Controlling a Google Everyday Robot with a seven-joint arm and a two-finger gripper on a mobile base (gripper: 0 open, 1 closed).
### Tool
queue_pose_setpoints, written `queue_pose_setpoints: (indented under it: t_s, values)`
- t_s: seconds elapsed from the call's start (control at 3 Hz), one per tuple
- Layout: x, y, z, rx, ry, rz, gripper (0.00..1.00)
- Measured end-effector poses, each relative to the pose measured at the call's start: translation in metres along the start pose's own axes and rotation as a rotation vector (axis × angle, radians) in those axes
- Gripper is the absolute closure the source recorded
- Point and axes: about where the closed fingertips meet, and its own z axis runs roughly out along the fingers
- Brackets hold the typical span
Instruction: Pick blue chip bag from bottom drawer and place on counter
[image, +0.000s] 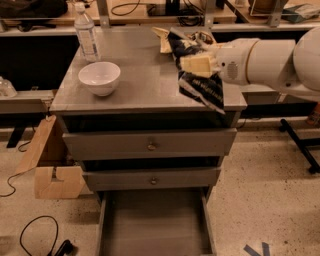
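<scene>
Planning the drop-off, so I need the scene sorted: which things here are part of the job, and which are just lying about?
Job: counter; bottom drawer, open; blue chip bag; gripper, jaws shut on the bag over the counter's right edge.
Lying about: white bowl; water bottle; brown-and-yellow snack bag; cardboard box.

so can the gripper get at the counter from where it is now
Probably yes: the gripper, shut on the blue chip bag, hangs well above the counter, over its right side. The white bowl sits toward the other side, so nothing looks to block the way down.
</scene>
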Motion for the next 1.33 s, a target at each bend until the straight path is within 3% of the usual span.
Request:
queue_pose_setpoints:
  t_s: [0.33,0.67,1.33]
  values:
    - [-0.036,-0.048,0.055,-0.004,-0.079,0.016,1.0]
    - [-0.038,-0.069,0.094,0.015,-0.115,0.053,1.0]
    - [-0.039,-0.063,0.1,0.003,-0.116,0.052,0.59]
